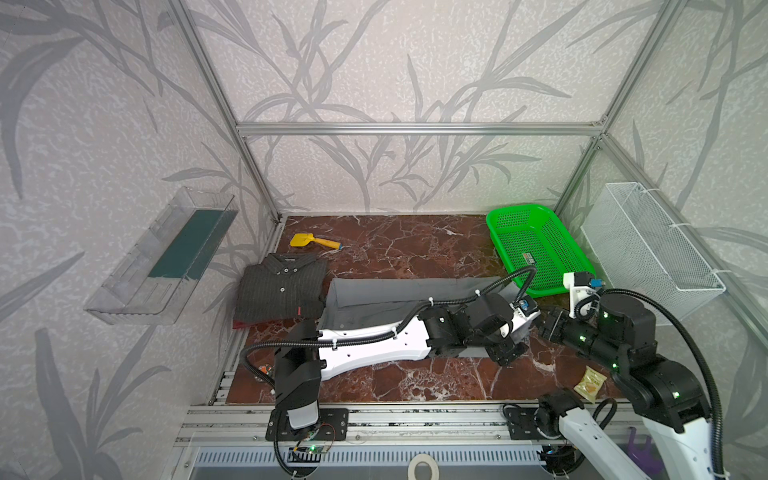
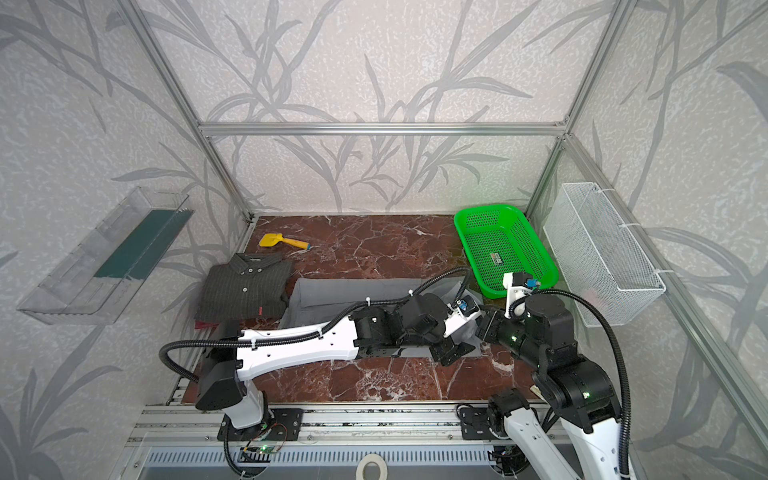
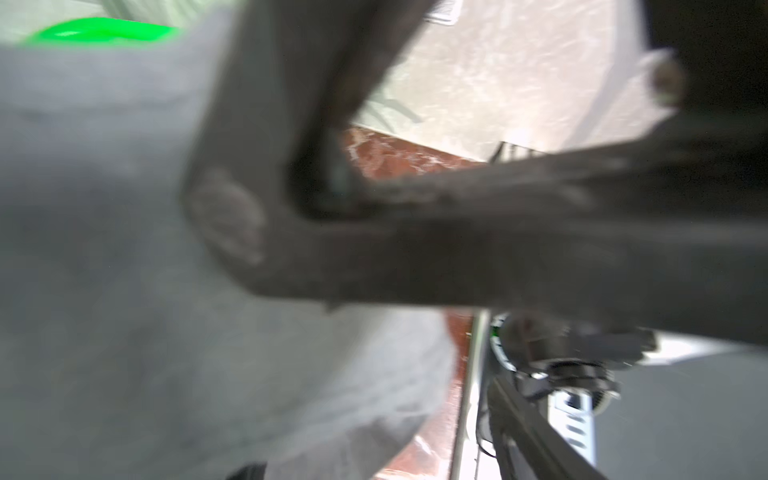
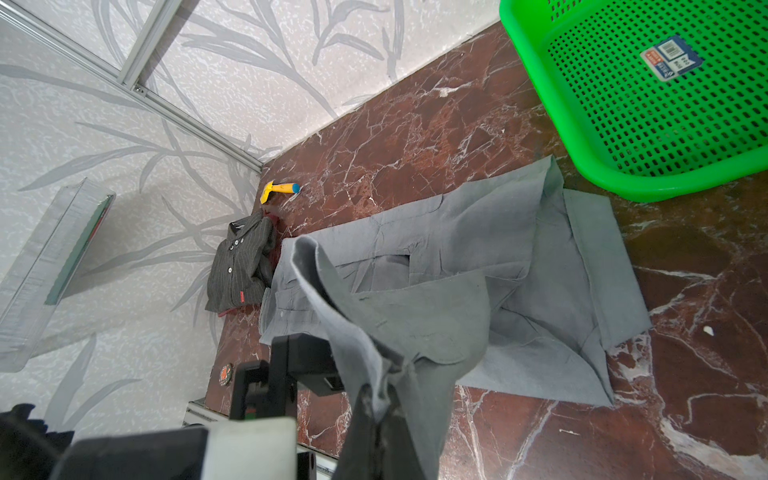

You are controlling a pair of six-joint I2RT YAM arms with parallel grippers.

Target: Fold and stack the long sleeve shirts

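Observation:
A light-grey shirt point(image 1: 395, 295) point(image 2: 353, 291) lies lengthwise across the middle of the table, partly folded. My right gripper point(image 4: 377, 397) point(image 1: 546, 328) is shut on a lifted edge of this shirt point(image 4: 519, 249) near its right end. My left arm reaches across over the shirt. Its gripper point(image 1: 505, 355) point(image 2: 451, 353) is at the shirt's front right edge with its fingers apart, and blurred grey cloth point(image 3: 124, 291) fills its wrist view. A folded dark pinstriped shirt point(image 1: 282, 291) point(image 4: 241, 266) sits at the left, on top of a dark red garment point(image 1: 241, 324).
A green mesh basket point(image 1: 515, 210) point(image 4: 623, 183) stands at the back right, close to the shirt's end. A yellow toy scoop point(image 1: 313, 241) lies at the back left. A snack packet point(image 1: 590, 382) is at the front right. A wire basket point(image 1: 648, 245) and a clear bin point(image 1: 162, 257) hang on the side walls.

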